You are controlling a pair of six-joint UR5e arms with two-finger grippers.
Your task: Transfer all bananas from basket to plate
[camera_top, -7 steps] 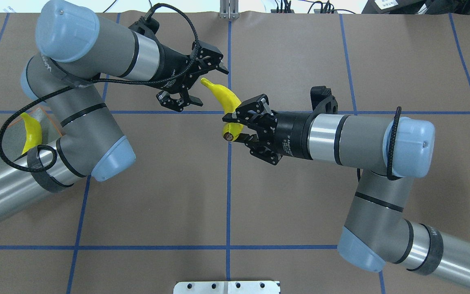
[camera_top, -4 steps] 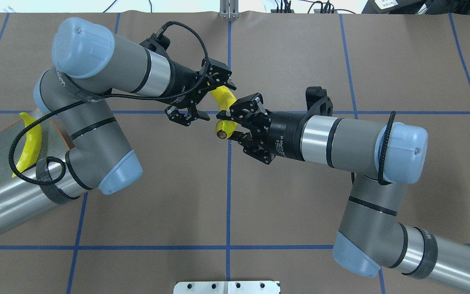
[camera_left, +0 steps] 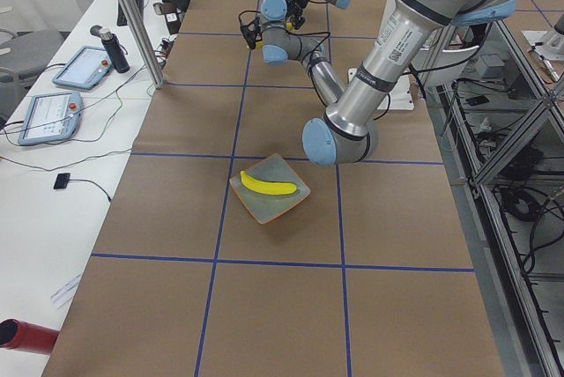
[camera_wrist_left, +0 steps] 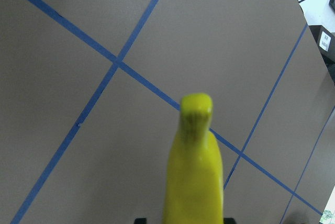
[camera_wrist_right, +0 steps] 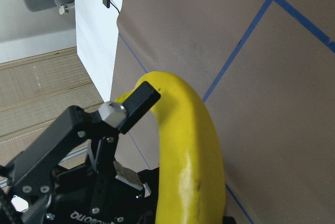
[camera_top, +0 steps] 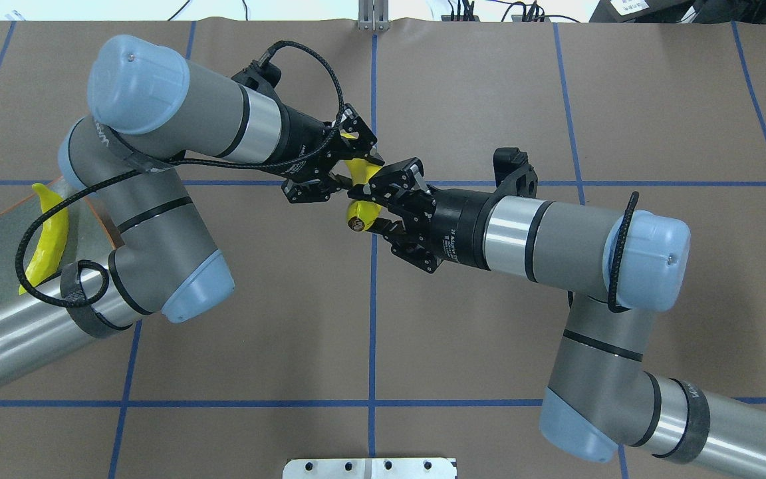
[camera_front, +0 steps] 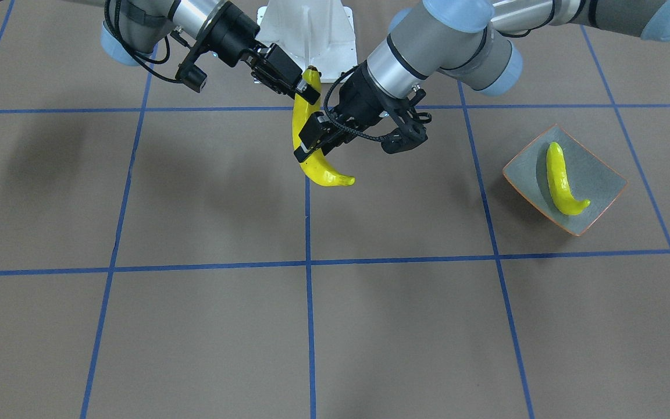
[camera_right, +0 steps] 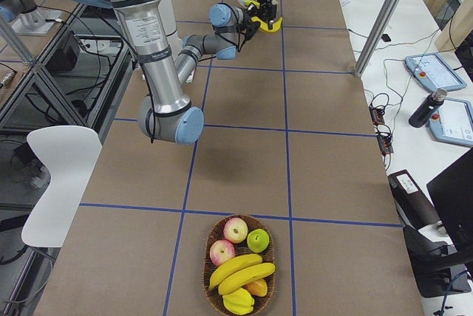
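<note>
Banana point(camera_front: 319, 173) midair, far from table point(camera_front: 195, 337) edges

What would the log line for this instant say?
phase: mid-air handover | right gripper: shut on held banana | left gripper: around it, grip unclear | plate: second banana | basket: bananas inside

2 grey arms point(camera_top: 157, 219), pale-blue joint caps point(camera_top: 133, 83) (silver wrist bands point(camera_top: 260, 130)). Braided black cables point(camera_top: 330, 61) loop alongside.
</note>
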